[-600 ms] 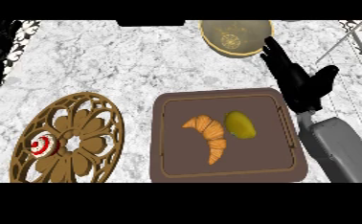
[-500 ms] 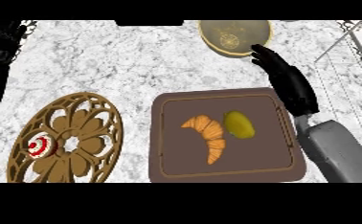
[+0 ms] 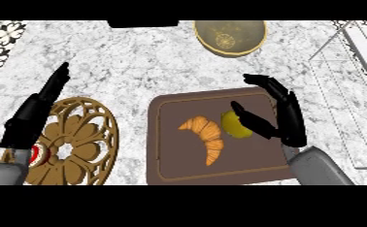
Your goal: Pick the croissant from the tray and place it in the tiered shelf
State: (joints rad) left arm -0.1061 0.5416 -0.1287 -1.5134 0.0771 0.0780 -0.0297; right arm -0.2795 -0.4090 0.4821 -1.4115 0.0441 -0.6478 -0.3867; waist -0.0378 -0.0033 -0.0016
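We see the croissant (image 3: 206,136) lying on the brown tray (image 3: 166,165) beside a yellow-green fruit (image 3: 236,124). Our right hand (image 3: 281,117) hovers over the tray's right side, fingers spread and holding nothing; our left hand (image 3: 36,112) rests open above the worktop (image 3: 136,61).

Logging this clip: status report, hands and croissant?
Right hand open above brown tray's right side. Left hand open, over gold openwork trivet. Golden croissant untouched on tray. Yellow-green fruit between croissant and right hand.

Croissant (image 3: 206,137) on tray (image 3: 165,168)
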